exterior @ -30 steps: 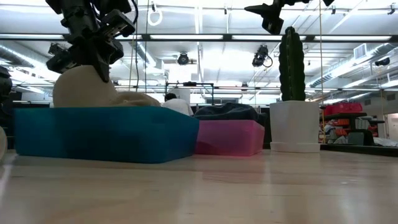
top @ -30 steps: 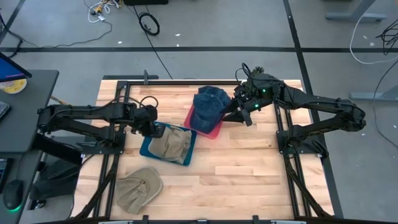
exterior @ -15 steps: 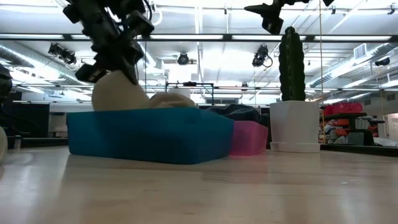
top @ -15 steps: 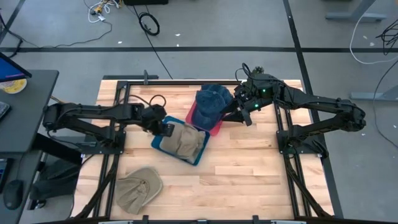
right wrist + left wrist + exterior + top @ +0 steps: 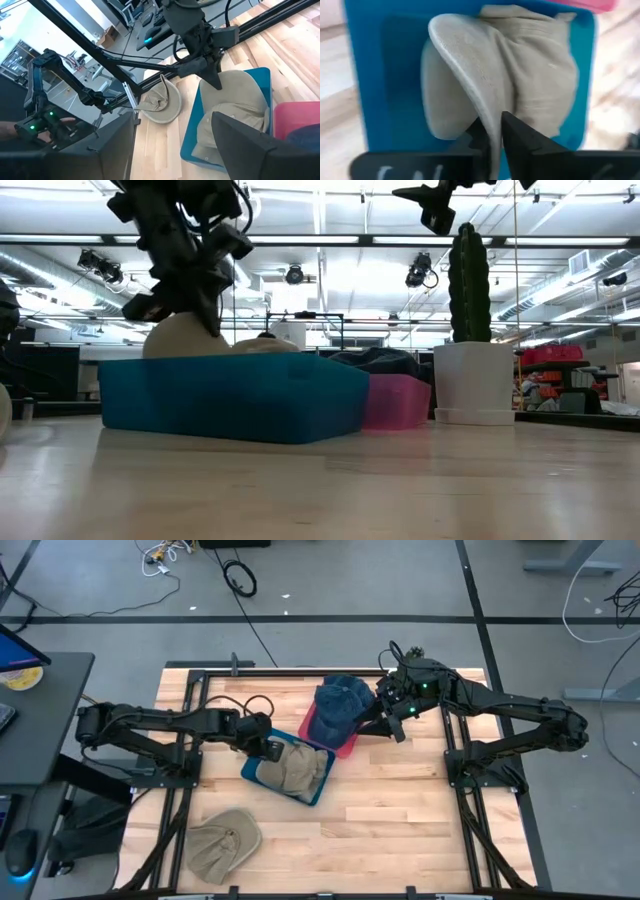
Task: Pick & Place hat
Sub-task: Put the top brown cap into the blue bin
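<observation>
The beige hat [image 5: 297, 769] is seen lying inside the blue bin [image 5: 252, 776], which sits near the middle of the table [image 5: 400, 830] with 1 corner touching the pink bin [image 5: 345, 752]. The hat's brim is pinched between the narrowed fingers of the left gripper [image 5: 269, 749], as shown in the left wrist view, where the brim edge [image 5: 470, 85] is clamped between the 2 dark fingers [image 5: 520, 137]. The right gripper [image 5: 392, 716] is held above the table just beside the pink bin, where a dark blue hat [image 5: 335, 708] is heaped; its fingers are spread wide and hold nothing. A 2nd beige hat [image 5: 222, 843] lies loose on the table near the front edge. The chief risk is judged to be that the bin is dragged along with the hat, since the fabric is slumped against the walls and only a thin brim edge is gripped. The brim could also slip free if it is lifted sharply. The pink bin might be nudged if the blue bin is pushed further toward it.
</observation>
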